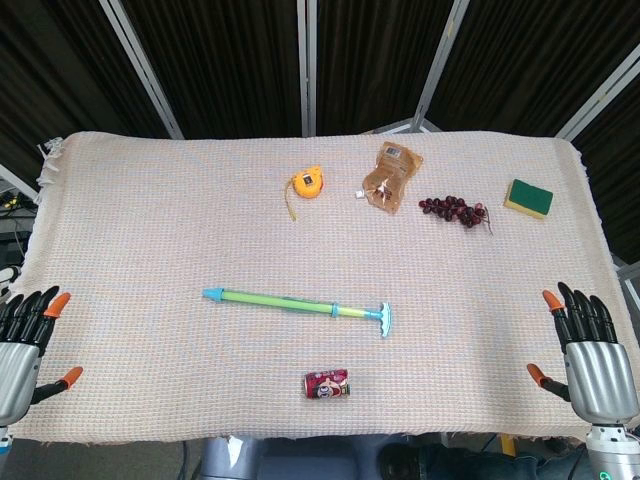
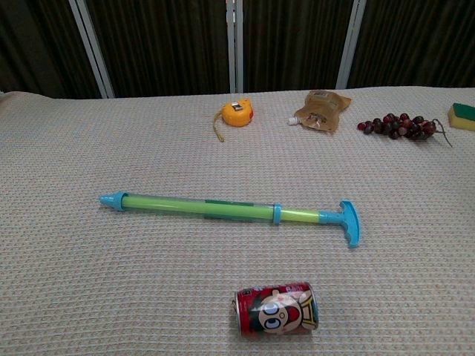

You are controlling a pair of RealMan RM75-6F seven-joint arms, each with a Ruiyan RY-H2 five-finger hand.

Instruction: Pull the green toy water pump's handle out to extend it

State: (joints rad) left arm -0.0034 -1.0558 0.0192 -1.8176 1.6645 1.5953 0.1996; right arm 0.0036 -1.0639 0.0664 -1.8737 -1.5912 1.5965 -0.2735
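Pump [image 1: 290, 303] lies mid-frame, handle [image 1: 385, 320] pointing right. My left hand [image 1: 25, 345] and right hand [image 1: 590, 350] hover at the lower corners, fingers spread, holding nothing.

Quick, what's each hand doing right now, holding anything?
Left hand: open, fingers apart, holding nothing.
Right hand: open, fingers apart, holding nothing.
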